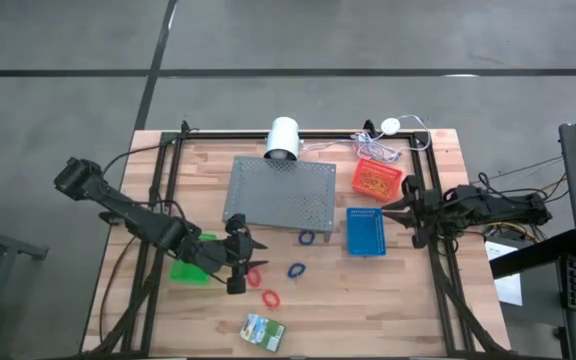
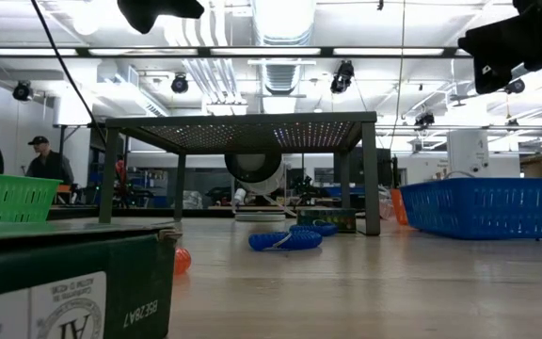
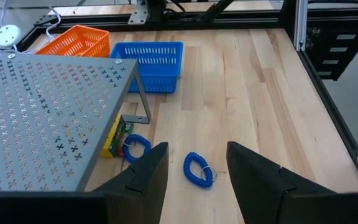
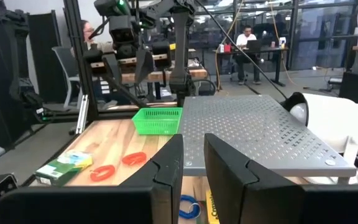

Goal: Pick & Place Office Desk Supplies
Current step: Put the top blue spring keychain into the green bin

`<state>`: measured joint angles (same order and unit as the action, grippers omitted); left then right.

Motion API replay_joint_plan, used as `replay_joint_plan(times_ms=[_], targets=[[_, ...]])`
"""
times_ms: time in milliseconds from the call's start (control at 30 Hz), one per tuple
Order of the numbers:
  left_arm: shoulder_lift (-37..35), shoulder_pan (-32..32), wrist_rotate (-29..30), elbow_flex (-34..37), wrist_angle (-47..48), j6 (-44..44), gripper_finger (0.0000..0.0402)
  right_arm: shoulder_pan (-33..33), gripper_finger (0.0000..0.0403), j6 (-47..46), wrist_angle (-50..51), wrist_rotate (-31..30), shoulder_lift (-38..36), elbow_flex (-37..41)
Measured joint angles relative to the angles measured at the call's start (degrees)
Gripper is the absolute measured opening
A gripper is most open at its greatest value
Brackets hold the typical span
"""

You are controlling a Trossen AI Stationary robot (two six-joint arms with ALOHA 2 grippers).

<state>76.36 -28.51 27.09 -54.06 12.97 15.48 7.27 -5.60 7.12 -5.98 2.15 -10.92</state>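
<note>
My left gripper (image 1: 254, 256) hovers open above the table's near middle, beside the green basket (image 1: 190, 270). In its wrist view (image 3: 197, 152) a blue loop band (image 3: 197, 170) lies on the wood just ahead, between the fingers. A second blue band (image 1: 306, 238) lies by the grey stand's (image 1: 281, 193) near leg. Two red bands (image 1: 255, 277) (image 1: 270, 297) lie near the left gripper. The green-and-yellow crayon box (image 1: 263, 330) lies flat by the near edge. My right gripper (image 1: 386, 212) waits nearly closed beside the blue basket (image 1: 365, 231), facing the stand (image 4: 193, 142).
A red-orange basket (image 1: 376, 178) holding thin bands stands at the far right. A white roll (image 1: 284, 138) and cables lie along the far edge. A yellow-green box (image 3: 113, 137) sits under the stand. People show in the room beyond (image 2: 47, 162).
</note>
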Motion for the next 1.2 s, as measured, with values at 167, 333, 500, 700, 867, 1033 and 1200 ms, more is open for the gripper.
replay_joint_plan(times_ms=[167,333,500,700,867,1033,1200], targets=[[0.00,0.00,0.41,0.00,-0.11,0.01,0.0165,0.00,0.0063,0.16,-0.02,0.00,0.24,0.07],[0.00,0.00,0.87,0.00,-0.19,0.01,0.0165,0.00,0.0063,0.22,-0.05,-0.02,0.24,0.11],[0.00,0.00,3.15,0.00,-0.86,-0.22,0.0165,0.00,0.0063,0.20,-0.05,-0.02,0.24,0.11],[0.09,-0.20,5.25,0.00,-1.30,0.80,0.0165,0.00,0.0063,0.17,-0.06,-0.02,0.24,0.11],[1.36,-1.48,7.80,0.05,-0.99,1.40,0.0165,0.00,0.0063,0.19,-0.06,-0.02,0.24,0.11],[6.50,-1.82,11.74,0.04,-4.40,1.26,0.0165,-0.01,0.0063,0.18,-0.04,-0.04,0.31,0.11],[13.17,-1.84,12.37,0.02,-12.99,1.30,0.0165,-0.02,0.0063,0.13,-0.03,-0.04,0.31,0.11]])
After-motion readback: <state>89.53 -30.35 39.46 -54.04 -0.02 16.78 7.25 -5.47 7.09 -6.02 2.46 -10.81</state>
